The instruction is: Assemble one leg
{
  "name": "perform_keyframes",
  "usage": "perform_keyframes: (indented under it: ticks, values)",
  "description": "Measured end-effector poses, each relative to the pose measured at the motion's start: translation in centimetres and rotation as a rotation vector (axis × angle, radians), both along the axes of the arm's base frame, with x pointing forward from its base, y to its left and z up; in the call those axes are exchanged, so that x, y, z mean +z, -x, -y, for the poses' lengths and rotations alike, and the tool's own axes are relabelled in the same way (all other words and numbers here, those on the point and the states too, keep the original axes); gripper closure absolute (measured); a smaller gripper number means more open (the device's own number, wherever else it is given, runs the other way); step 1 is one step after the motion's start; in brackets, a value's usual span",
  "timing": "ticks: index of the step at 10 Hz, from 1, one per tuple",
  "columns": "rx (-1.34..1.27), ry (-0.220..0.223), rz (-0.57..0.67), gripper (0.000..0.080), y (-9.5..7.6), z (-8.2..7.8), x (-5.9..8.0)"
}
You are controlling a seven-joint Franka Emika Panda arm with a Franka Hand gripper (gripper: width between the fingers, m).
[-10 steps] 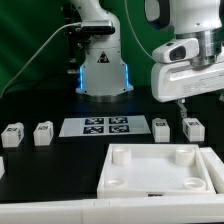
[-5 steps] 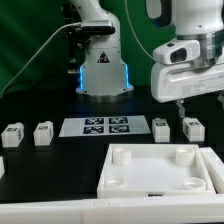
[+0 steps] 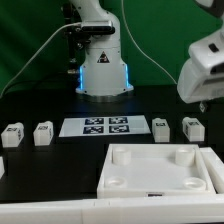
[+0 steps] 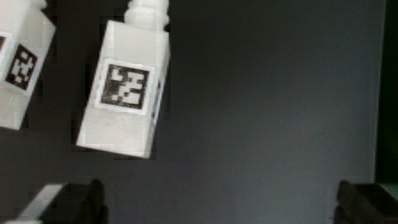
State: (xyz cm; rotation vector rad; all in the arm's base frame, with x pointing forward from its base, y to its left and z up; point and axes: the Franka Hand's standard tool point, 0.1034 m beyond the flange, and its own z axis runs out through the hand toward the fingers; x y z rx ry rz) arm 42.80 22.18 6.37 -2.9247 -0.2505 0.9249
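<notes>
Several small white legs with black-and-white tags lie on the black table. Two are at the exterior view's left (image 3: pixel 12 135) (image 3: pixel 43 133) and two at its right (image 3: pixel 161 127) (image 3: pixel 193 127). My gripper (image 3: pixel 203 102) hangs above and just right of the rightmost leg, not touching it. The wrist view shows two legs lying side by side, one full (image 4: pixel 128 90) and one cut off at the edge (image 4: pixel 18 65). The gripper (image 4: pixel 217 205) is open and empty, its dark fingertips (image 4: pixel 71 203) wide apart over bare table, clear of both legs.
A large white square tray-like piece with round corner sockets (image 3: pixel 160 185) lies at the front. The marker board (image 3: pixel 95 126) lies flat between the two pairs of legs. The arm's base (image 3: pixel 103 70) stands at the back centre.
The gripper has swung toward the exterior view's right and tilted, so most of the hand is now at that edge. The legs and tray have not moved.
</notes>
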Motion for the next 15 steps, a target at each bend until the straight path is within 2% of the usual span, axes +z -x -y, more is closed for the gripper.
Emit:
perform_keyframes:
  ticks: [1, 2, 3, 4, 5, 6, 8, 9, 10, 14, 15]
  values:
    - [-0.003, 0.017, -0.095, 0.015, 0.9, 0.3, -0.2]
    - [0.01, 0.027, -0.184, 0.015, 1.0, 0.3, -0.1]
    - [0.005, 0.022, -0.18, 0.015, 0.4, 0.1, -0.5]
    - [0.049, -0.005, -0.179, 0.015, 0.3, 1.0, -0.8]
    - [0.064, -0.014, -0.181, 0.015, -0.4, 2.9, -1.7]
    - [0.056, 0.003, -0.18, 0.015, -1.1, 4.1, -2.0]
    - [0.046, 0.01, -0.182, 0.015, -1.8, 4.2, -1.8]
    - [0.005, 0.049, -0.189, 0.015, -1.5, 4.1, -2.1]
    - [-0.007, 0.063, -0.191, 0.015, -1.4, 3.9, -2.2]
    - [0.003, 0.061, -0.231, 0.015, -0.9, 4.3, -2.5]
    - [0.002, 0.079, -0.287, 0.015, 0.1, 5.0, -2.7]
